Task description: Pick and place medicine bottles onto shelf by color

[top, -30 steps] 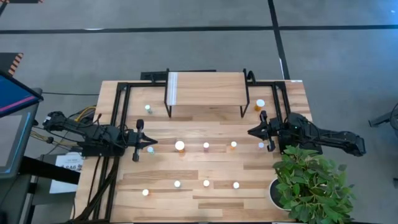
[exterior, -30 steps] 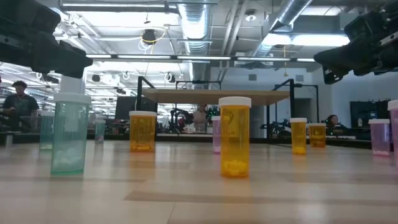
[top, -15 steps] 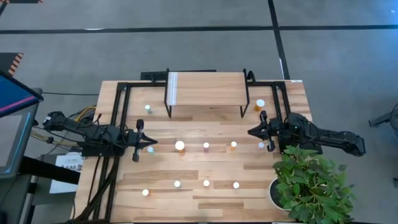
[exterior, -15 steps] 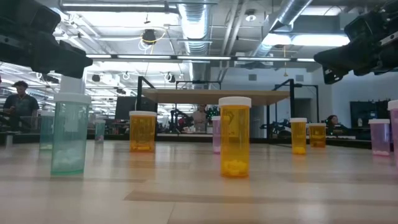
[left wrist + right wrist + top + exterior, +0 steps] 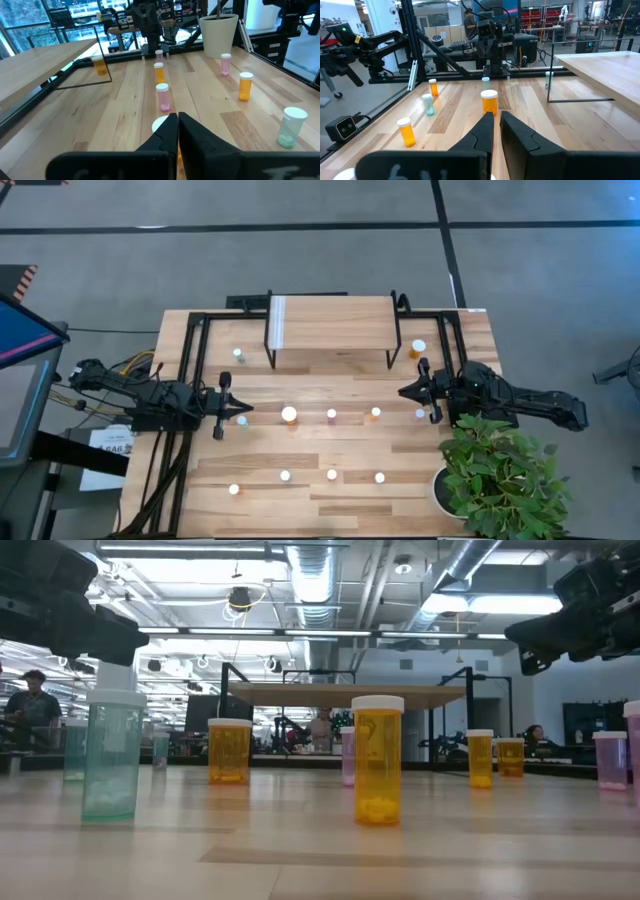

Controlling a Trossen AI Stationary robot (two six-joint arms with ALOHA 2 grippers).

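The shelf (image 5: 330,322) stands on black legs at the far middle of the table, nothing on its board. Several white-capped medicine bottles stand upright on the tabletop: a larger orange one (image 5: 289,415), a pink one (image 5: 332,415), a small orange one (image 5: 376,412), a green one (image 5: 242,421), and a row near the front edge (image 5: 285,476). My left gripper (image 5: 243,408) hovers at the table's left, shut, pointing level toward the bottles (image 5: 162,96). My right gripper (image 5: 403,392) hovers at the right, fingers nearly together (image 5: 497,117), holding nothing.
A potted plant (image 5: 500,475) fills the near right corner, close under my right arm. Black frame rails (image 5: 190,360) run along the table's left and right sides beside the shelf. One orange bottle (image 5: 419,347) and one green bottle (image 5: 238,353) stand beside the shelf's legs.
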